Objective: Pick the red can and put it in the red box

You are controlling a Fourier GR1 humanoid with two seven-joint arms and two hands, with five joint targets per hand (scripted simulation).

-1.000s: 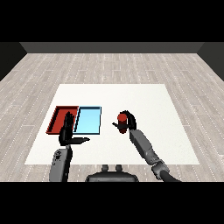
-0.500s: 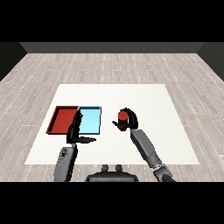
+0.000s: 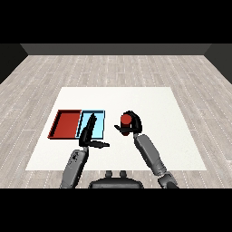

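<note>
Shifted since the earlier frame: left hand (image 3: 89, 131), now up-frame and rightward over the light blue tray (image 3: 99, 122), fingers straight, released. Right hand (image 3: 132, 125): curled round the red can (image 3: 125, 120), right of centre, apart from both trays. Red tray (image 3: 59, 123), centre-left: no can inside. Pick apparently done; carry and placement left.

The table (image 3: 149, 97) is white and plain, set on a floor (image 3: 113, 68) of pale grey planks. One tray (image 3: 67, 124) is red with a darker rim; the tray (image 3: 97, 128) beside it is light blue. The can (image 3: 126, 120) is red. Both hands, left (image 3: 88, 136) and right (image 3: 134, 124), are black, and both forearms (image 3: 152, 154) are grey.
</note>
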